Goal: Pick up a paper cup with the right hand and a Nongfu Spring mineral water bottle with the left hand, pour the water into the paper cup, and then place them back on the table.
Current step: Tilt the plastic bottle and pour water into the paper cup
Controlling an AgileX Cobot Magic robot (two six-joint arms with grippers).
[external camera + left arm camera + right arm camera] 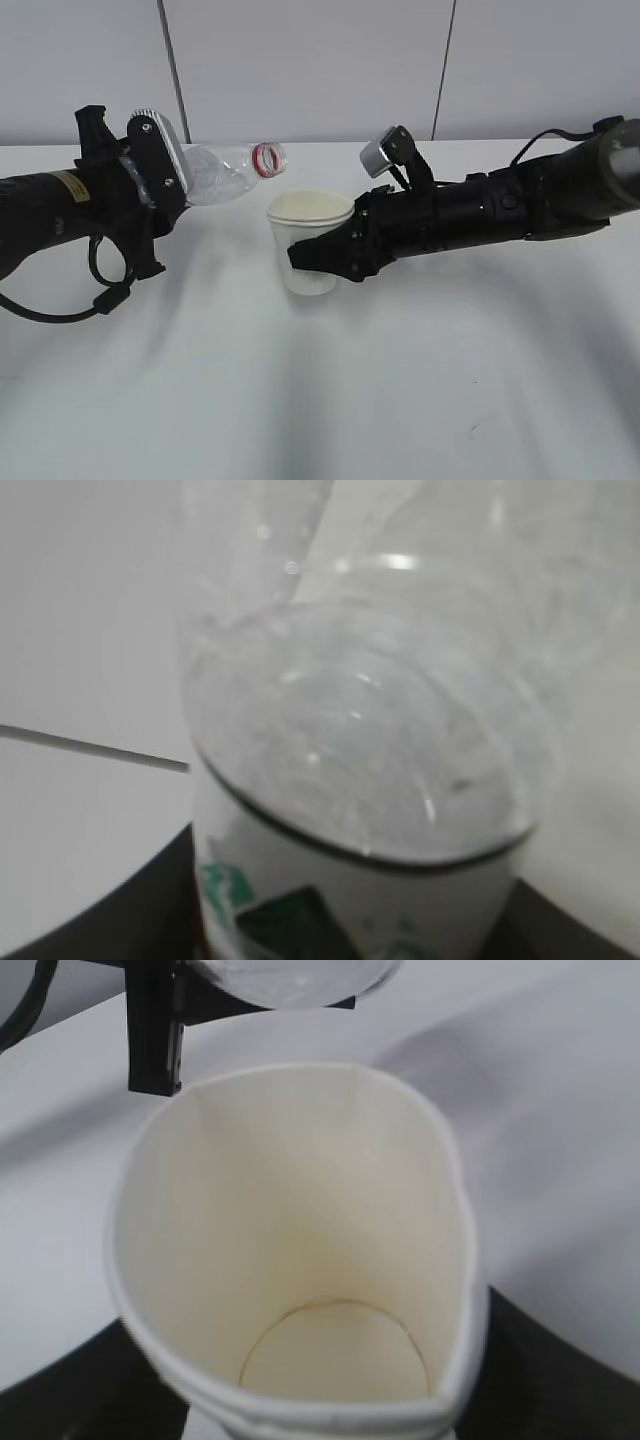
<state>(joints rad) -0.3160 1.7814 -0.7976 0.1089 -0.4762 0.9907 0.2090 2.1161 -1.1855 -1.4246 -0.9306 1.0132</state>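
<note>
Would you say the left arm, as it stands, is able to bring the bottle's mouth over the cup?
Probably yes: the tilted bottle already points at the cup, with open air between mouth and rim.

Off-white paper cup (310, 232), red-ringed clear bottle (232, 170)

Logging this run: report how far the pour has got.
Done: both pickups. The right hand grips the paper cup, and the left hand holds the Nongfu Spring mineral water bottle. In hand: the bottle is tipped, its open mouth above the cup's rim, yet no stream shows and the cup's inside looks dry. Left: pouring, then setting both back on the table.
</note>
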